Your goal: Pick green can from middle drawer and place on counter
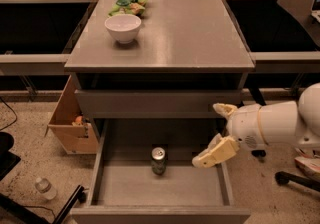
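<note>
The small dark green drink can [158,161] with a silver top is standing upright on the floor of the wide, shallow grey middle drawer [100,168], which is hanging pulled out beneath the cabinet. The can is sitting near the drawer's centre, a little toward 12 o'clock, apart from every wall.

The cream-coloured two-finger tool [206,135] is hovering at the can's 3 o'clock, over the inside of the drawer's right wall, near the can but not touching it. Its fingers are standing apart with nothing between them, the lower one reaching toward the can.

The smooth grey cabinet-top surface [190,33] is lying at 12 o'clock from the drawer. It is carrying a round white bowl [123,27] and a crumpled green snack bag [129,2] toward its 10 o'clock corner.

The can is probably going to feel light and stiff, though whether it is full cannot be told. Its painted metal wall is looking slick and curved, so a glancing touch is likely to be tipping or rolling it. The safest hold is looking like mid-body, below the rim, with fingers closing on opposite sides and squeezing gently enough to avoid denting.
</note>
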Controlling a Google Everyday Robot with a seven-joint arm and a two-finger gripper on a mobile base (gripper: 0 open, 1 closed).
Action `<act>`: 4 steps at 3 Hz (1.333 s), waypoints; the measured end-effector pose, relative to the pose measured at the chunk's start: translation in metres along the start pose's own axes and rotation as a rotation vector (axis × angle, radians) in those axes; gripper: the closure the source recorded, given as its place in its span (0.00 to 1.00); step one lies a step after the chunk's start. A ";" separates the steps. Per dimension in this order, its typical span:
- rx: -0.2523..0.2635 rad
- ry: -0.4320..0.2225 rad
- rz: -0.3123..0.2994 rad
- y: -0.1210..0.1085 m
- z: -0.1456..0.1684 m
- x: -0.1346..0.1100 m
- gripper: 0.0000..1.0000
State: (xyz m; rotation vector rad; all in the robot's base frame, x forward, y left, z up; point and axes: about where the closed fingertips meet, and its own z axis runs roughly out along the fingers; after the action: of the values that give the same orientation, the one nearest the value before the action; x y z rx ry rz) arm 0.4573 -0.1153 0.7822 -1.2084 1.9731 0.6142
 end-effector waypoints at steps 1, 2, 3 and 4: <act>0.048 -0.050 -0.055 -0.006 0.008 -0.017 0.00; 0.048 -0.049 -0.055 -0.006 0.008 -0.017 0.00; 0.031 -0.082 -0.074 -0.006 0.036 0.000 0.00; 0.024 -0.169 -0.113 -0.013 0.087 0.037 0.00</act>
State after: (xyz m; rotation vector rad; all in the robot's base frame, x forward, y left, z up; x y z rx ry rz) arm 0.4874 -0.0800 0.6991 -1.2037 1.7544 0.6130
